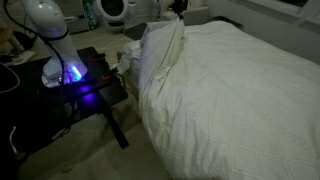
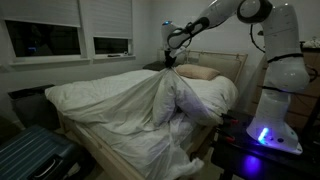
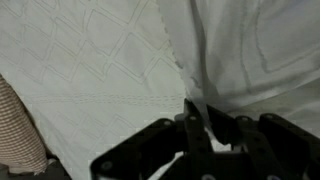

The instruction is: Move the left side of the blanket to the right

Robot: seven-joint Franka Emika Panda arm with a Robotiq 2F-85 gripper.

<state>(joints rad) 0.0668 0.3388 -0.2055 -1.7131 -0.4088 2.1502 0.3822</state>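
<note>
The blanket (image 2: 115, 100) lies heaped across most of the bed surface (image 2: 225, 92), its white wrinkled fabric spilling over the near edge toward the floor in an exterior view, while in both exterior views one part of it is drawn up into a tall, narrow peak (image 1: 163, 45) that hangs in long vertical folds above the rest. At the top of that peak sits the gripper (image 2: 171, 62), also seen at the upper edge of an exterior view (image 1: 178, 9), closed tightly onto a pinch of the fabric; the wrist view shows a thin strip of the blanket (image 3: 195, 90) running down between the dark fingers of the gripper (image 3: 208, 128), with flat, diamond-stitched white cloth spread below it. Just beyond the lifted fold a pale pillow (image 2: 200, 72) rests against the wooden headboard (image 2: 238, 62). The white robot base (image 2: 280, 100) stands beside the bed with a blue light glowing at its foot. Two dark windows (image 2: 45, 40) line the far wall, and a blue suitcase (image 2: 35, 155) sits in the near corner
</note>
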